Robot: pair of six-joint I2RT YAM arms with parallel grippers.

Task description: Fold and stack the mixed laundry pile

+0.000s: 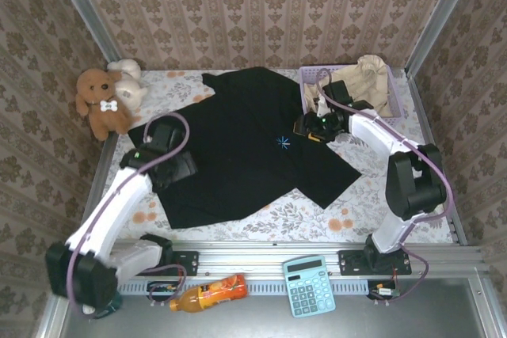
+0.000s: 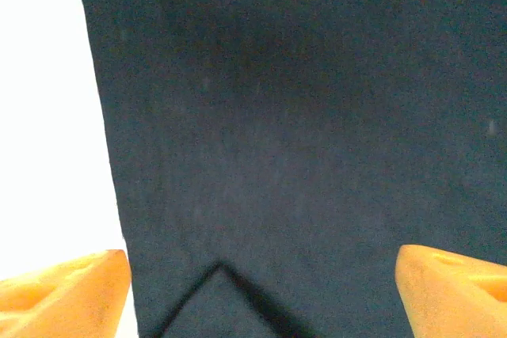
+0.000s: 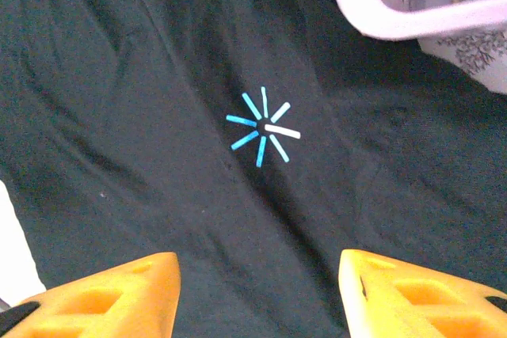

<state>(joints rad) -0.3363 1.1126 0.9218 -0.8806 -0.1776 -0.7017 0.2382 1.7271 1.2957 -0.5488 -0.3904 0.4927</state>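
At the black garment's [image 1: 245,148] left edge, the left gripper [image 2: 257,286] hung well above the cloth, jaws spread and empty. One finger seemed to sit outside the hem and the other over the fabric. A close lower down would likely have caught one thin layer by the small turned-up corner, and so shallow a pinch could have slipped and left the fold crooked. The garment lay spread but skewed on the table [image 1: 309,215], with creases around its blue starburst print [image 3: 263,127], and folding over these would probably have set them in.

Over the garment's right side, the right gripper [image 3: 265,294] stood with jaws about half open, holding nothing. The lavender basket [image 3: 412,13] met or overlapped the garment's upper right corner. I judged that a pull on the cloth could drag the basket, or that the arm could knock its rim. The beige garment [image 1: 368,81] lay bunched in that basket, not yet folded, and would have to be lifted out over the wall.

Left of the black garment sat a brown plush toy [image 1: 101,100] and a cream plush toy [image 1: 131,83], near its left sleeve. Nearer than the garment's bottom hem, off the table, lay an orange bottle [image 1: 207,293] and a calculator [image 1: 310,285], out of the way.
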